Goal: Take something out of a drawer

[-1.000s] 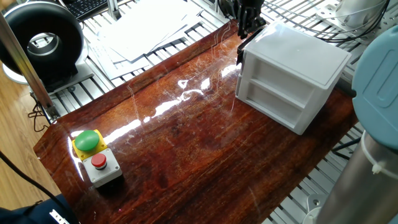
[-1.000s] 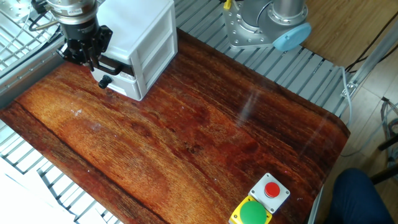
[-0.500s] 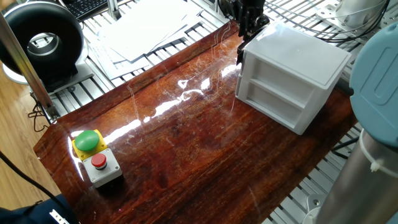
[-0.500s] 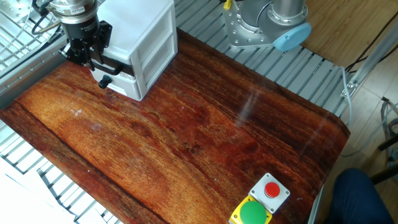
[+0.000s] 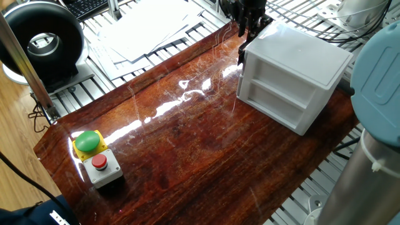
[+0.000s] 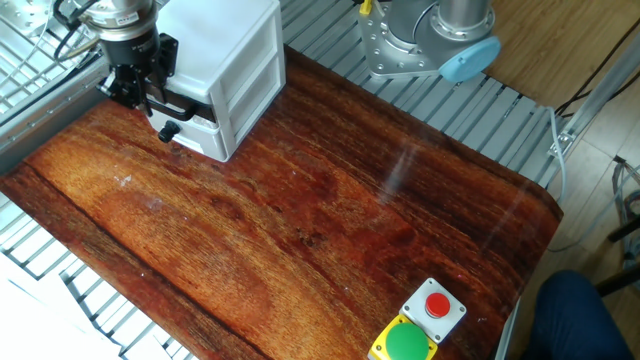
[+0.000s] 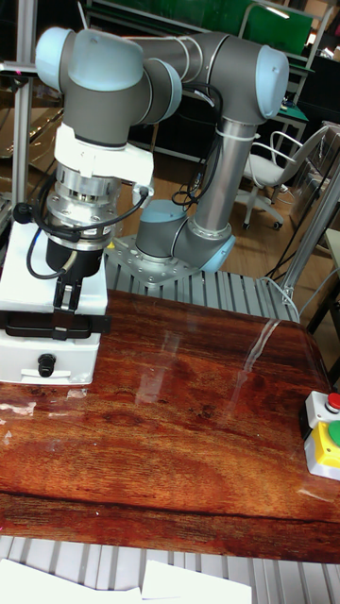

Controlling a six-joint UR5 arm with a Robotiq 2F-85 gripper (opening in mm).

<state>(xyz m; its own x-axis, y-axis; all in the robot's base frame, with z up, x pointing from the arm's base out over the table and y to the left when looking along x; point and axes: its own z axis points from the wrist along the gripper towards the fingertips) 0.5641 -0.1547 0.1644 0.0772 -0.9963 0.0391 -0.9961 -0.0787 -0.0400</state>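
Two drawers sit in the white cabinet (image 6: 225, 70) at the far corner of the surface (image 6: 300, 220), & the gripper (image 6: 141, 90) is down at the cabinet's front, right over the top drawer (image 7: 52, 326). Tall view shows its fingers (image 7: 64, 294) pointing down at a dark bar across that drawer's front, prob the handle; the lower drawer's knob (image 7: 42, 363) is just below & untouched. Can't tell if the jaws are clamped on the bar or only straddling it, since the fingers hide the contact. Cube isn't visible in any view; presumably inside the top drawer, which looks shut or barely out. So the step in hand, as I read it, is getting that drawer open. To do it well: confirm a firm pinch on the bar first, then pull straight out along the drawer's slide axis, no sideways drift or lift, else the light plastic cabinet may skid or tip w/ the pull. Go slow, stop before the drawer leaves its rails, & open far enough for a top-down reach. Button box (image 6: 420, 325) is well apart at the opposite corner, no obstacle.
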